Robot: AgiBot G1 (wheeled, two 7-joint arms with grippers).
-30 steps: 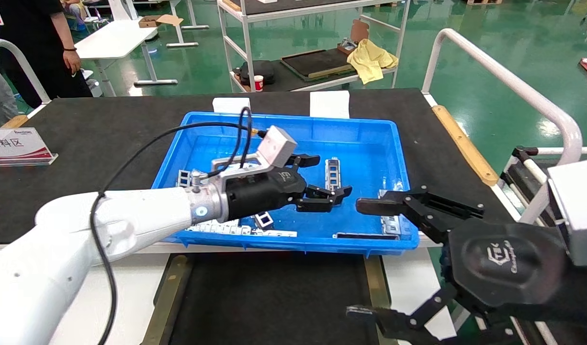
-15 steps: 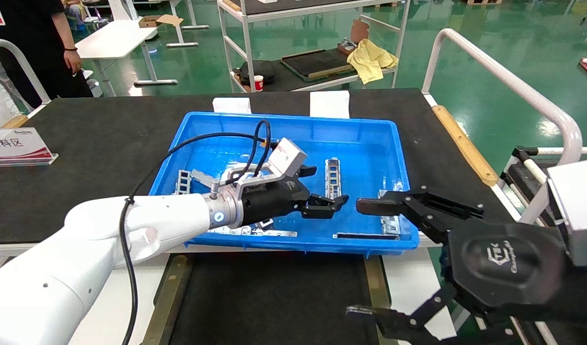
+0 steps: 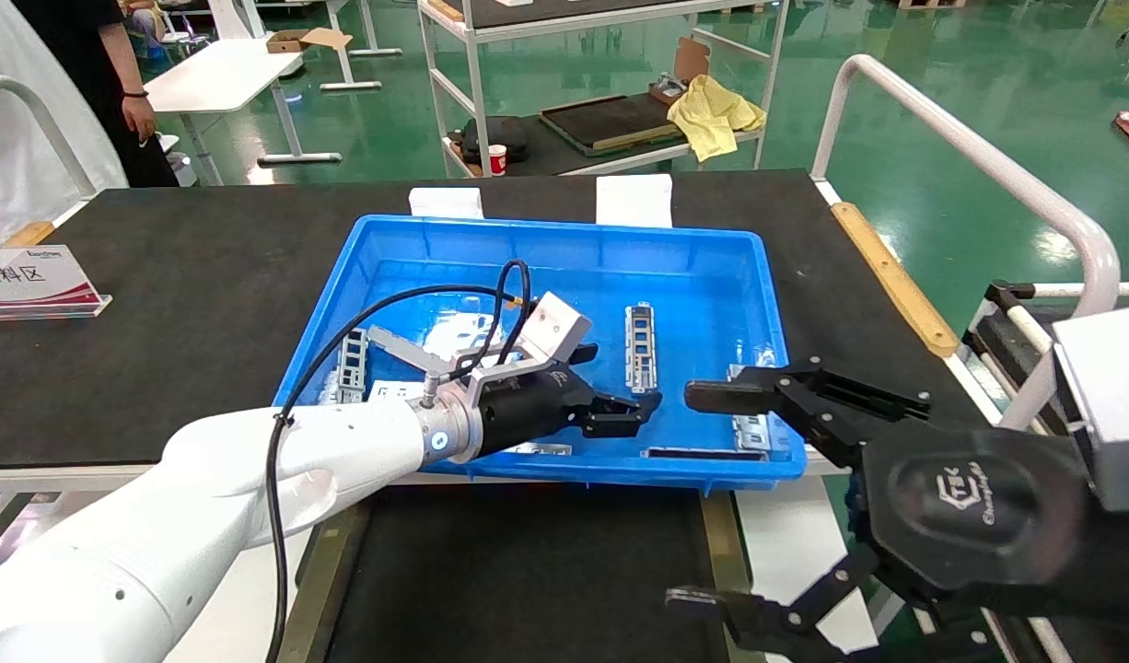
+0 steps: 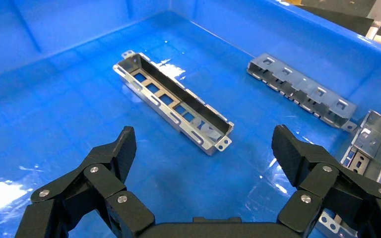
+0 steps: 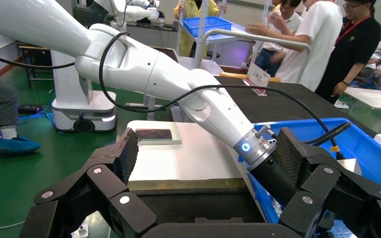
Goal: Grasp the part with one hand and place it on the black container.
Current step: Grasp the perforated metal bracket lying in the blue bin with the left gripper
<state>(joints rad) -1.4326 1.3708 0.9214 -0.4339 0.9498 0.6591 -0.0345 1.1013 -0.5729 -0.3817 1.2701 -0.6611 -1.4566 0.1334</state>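
Left gripper [image 3: 620,414] low inside the blue bin [image 3: 712,244], jaws spread wide and holding nothing.
The part [image 4: 173,101] lies flat on the bin floor just ahead of its fingertips [image 4: 121,148]; the black container [image 3: 528,571] sits behind it, outside the bin. Right gripper [image 3: 703,497] hangs wide beside the bin.

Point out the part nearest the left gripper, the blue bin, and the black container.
part [image 4: 173,101], left wrist view, its middle cut-outs
blue bin [image 3: 564,238], head view, far wall
black container [image 3: 528,571], head view, bare floor
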